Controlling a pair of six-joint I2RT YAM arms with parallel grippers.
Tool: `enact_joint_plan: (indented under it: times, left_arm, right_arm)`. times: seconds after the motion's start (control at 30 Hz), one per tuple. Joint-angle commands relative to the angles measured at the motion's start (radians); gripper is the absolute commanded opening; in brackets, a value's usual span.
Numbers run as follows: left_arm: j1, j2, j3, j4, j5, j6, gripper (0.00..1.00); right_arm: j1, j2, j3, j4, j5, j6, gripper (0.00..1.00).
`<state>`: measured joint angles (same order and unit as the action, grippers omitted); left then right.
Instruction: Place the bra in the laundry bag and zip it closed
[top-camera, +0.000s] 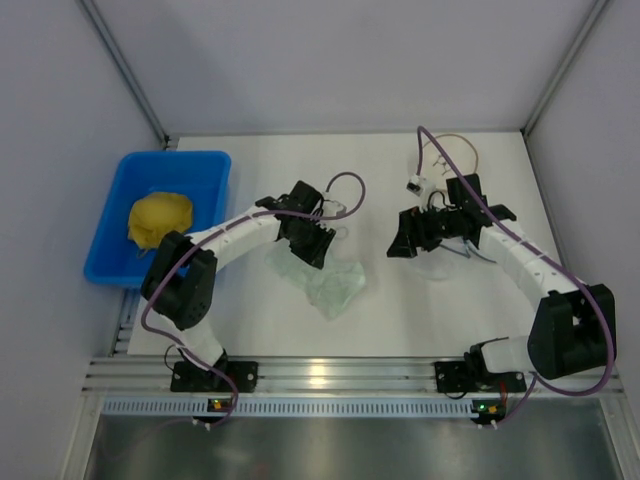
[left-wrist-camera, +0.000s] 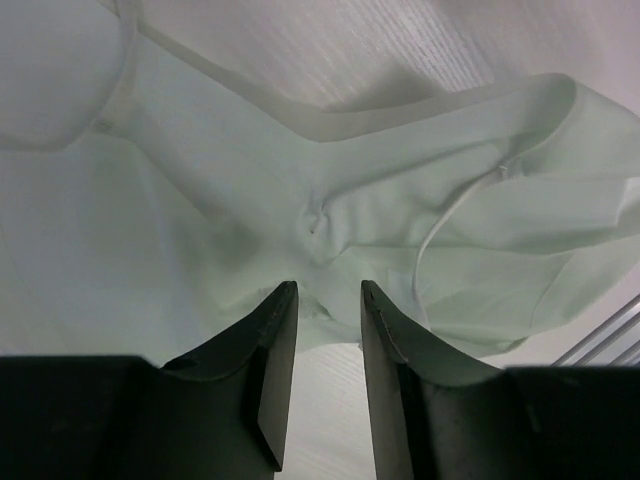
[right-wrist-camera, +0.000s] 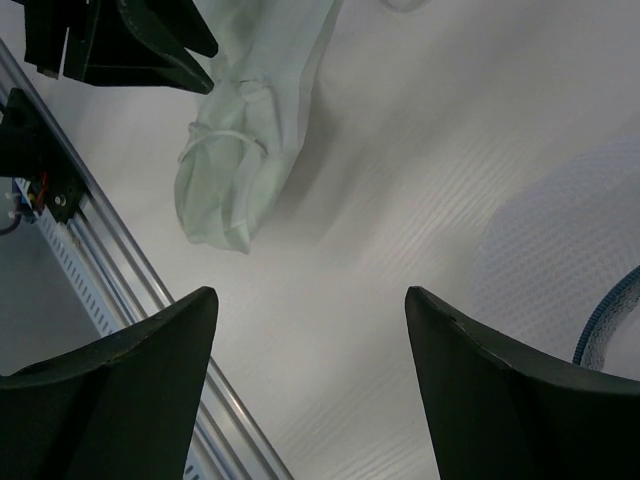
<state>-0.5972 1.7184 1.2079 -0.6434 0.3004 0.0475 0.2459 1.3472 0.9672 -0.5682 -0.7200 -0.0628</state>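
Observation:
The pale mint-green bra (top-camera: 330, 282) lies crumpled on the white table, near the middle front. My left gripper (top-camera: 318, 252) hovers at its far edge. In the left wrist view the bra (left-wrist-camera: 400, 210) fills the space just beyond the left gripper (left-wrist-camera: 328, 288), which is open with only bare table between its fingers. The laundry bag (top-camera: 447, 266), translucent white mesh, lies under my right arm. Its mesh (right-wrist-camera: 570, 250) shows at the right of the right wrist view. My right gripper (top-camera: 403, 245) (right-wrist-camera: 310, 292) stands wide open over bare table, between bag and bra (right-wrist-camera: 250, 150).
A blue bin (top-camera: 200, 175) with a yellow cloth lump (top-camera: 160, 220) sits at the far left. A tan-rimmed ring (top-camera: 455, 145) lies at the back right. An aluminium rail (top-camera: 330, 375) runs along the table's front edge. Grey walls close in both sides.

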Motion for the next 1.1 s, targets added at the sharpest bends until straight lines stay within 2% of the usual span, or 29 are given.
enact_joint_plan:
  times: [0.0,0.17,0.2,0.3,0.33,0.6,0.73,0.83,0.87,0.9,1.0,1.07]
  left_arm:
    - [-0.016,0.029,-0.024,0.071,-0.052,-0.044,0.38]
    - [-0.027,0.064,-0.053,0.094,-0.09,-0.075,0.35]
    - [-0.027,0.069,-0.054,0.096,-0.096,-0.077,0.26]
    - [-0.027,0.049,-0.057,0.091,-0.099,-0.069,0.11]
    - [-0.027,0.035,-0.059,0.093,-0.096,-0.064,0.0]
    - [-0.027,-0.161,-0.05,0.03,-0.066,-0.002,0.0]
    - [-0.033,-0.126,-0.028,0.031,-0.012,-0.004,0.0]
    - [-0.046,-0.045,0.005,0.039,0.032,-0.014,0.01]
    - [-0.049,-0.001,0.019,0.044,0.04,-0.017,0.05]
    - [-0.05,0.019,0.025,0.047,0.043,-0.018,0.15]
    - [-0.046,0.049,0.054,0.057,0.045,-0.015,0.29]
    - [-0.035,0.034,0.094,0.068,0.051,-0.011,0.34]
  right_arm:
    - [0.009,-0.017,-0.015,0.019,-0.006,-0.011,0.77]
    - [0.009,-0.019,-0.01,0.016,0.007,-0.015,0.77]
    - [0.009,-0.019,-0.01,0.016,0.008,-0.015,0.77]
    - [0.007,-0.017,-0.005,0.016,0.01,-0.012,0.77]
    - [0.007,-0.017,-0.005,0.017,0.01,-0.011,0.76]
    - [0.006,-0.034,-0.007,0.011,0.001,-0.014,0.76]
    - [0.006,-0.025,-0.015,0.022,-0.001,-0.011,0.76]
    - [0.007,-0.019,-0.012,0.019,-0.001,-0.011,0.76]
    - [0.007,-0.017,-0.01,0.014,-0.001,-0.012,0.76]
    - [0.007,-0.017,-0.007,0.013,0.001,-0.015,0.76]
    - [0.007,-0.02,-0.001,-0.001,0.008,-0.023,0.76]
    - [0.004,-0.026,-0.004,-0.002,0.007,-0.022,0.76]
